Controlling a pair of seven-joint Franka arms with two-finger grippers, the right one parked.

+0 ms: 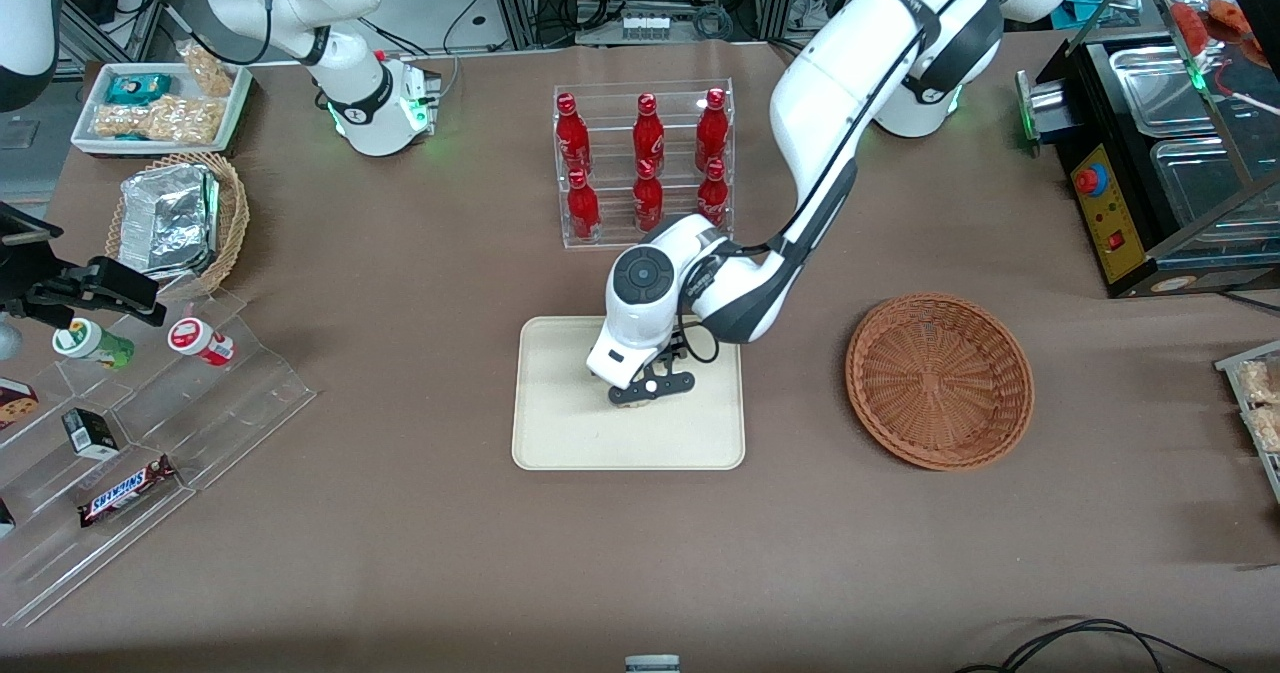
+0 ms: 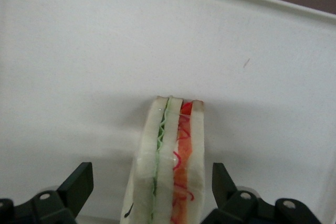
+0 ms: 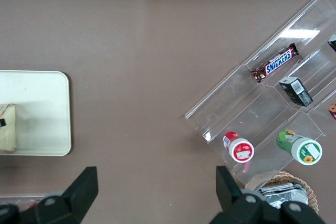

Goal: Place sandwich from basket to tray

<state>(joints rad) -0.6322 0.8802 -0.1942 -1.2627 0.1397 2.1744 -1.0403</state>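
Note:
The sandwich [image 2: 170, 156], a white-bread wedge with green and red-orange layers, stands on edge on the cream-beige tray [image 2: 105, 51]. My left gripper [image 2: 150, 171] is open and straddles it, with a gap between each black finger [image 2: 79, 182] and the bread. In the front view the gripper [image 1: 650, 388] is low over the middle of the tray [image 1: 560, 423] and covers the sandwich. The right wrist view shows the sandwich [image 3: 6, 129] on the tray [image 3: 42, 108]. The reddish-brown wicker basket [image 1: 940, 381] lies beside the tray toward the working arm's end, with nothing in it.
A clear rack of red bottles [image 1: 645, 163] stands farther from the front camera than the tray. Toward the parked arm's end are a clear stepped stand with snacks [image 1: 150, 423], a tan basket with a foil pack [image 1: 180, 218] and a white snack tray [image 1: 160, 103]. A black appliance [image 1: 1150, 153] stands at the working arm's end.

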